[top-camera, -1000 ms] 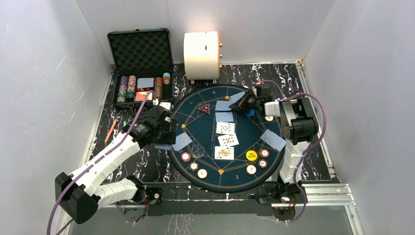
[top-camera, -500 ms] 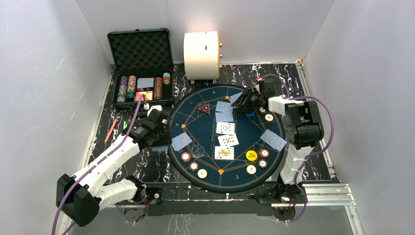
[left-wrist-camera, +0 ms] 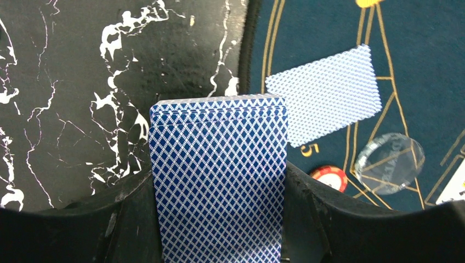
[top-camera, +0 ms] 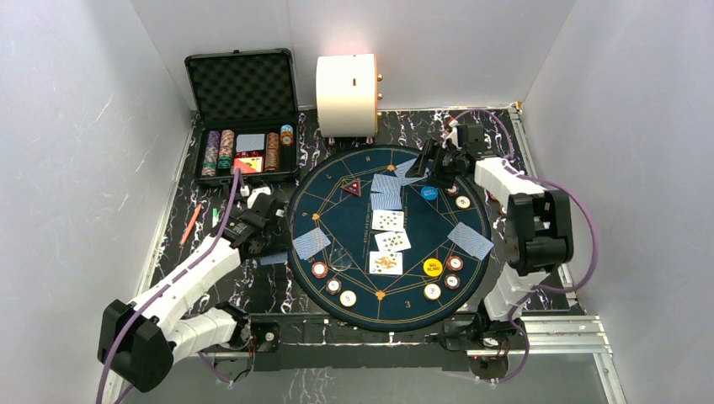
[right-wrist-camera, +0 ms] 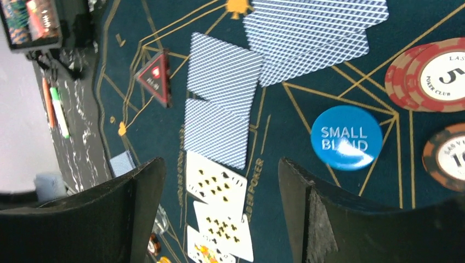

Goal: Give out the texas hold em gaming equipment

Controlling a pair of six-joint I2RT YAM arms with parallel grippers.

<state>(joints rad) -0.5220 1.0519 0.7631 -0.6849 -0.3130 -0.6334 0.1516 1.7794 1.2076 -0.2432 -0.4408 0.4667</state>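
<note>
Two tools in play: a deck of blue-backed cards (left-wrist-camera: 219, 159) is clamped by the left tool (left-wrist-camera: 219, 205) above the marbled tabletop (left-wrist-camera: 82, 82), just beside the round mat (top-camera: 337, 195) at its left edge. The right tool (right-wrist-camera: 219, 213) is held wide open over the mat's far side, near the blue button (right-wrist-camera: 346, 137).

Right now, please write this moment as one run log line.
left gripper: shut on card deck, beside mat | right gripper: open, empty, near small blind button
</note>
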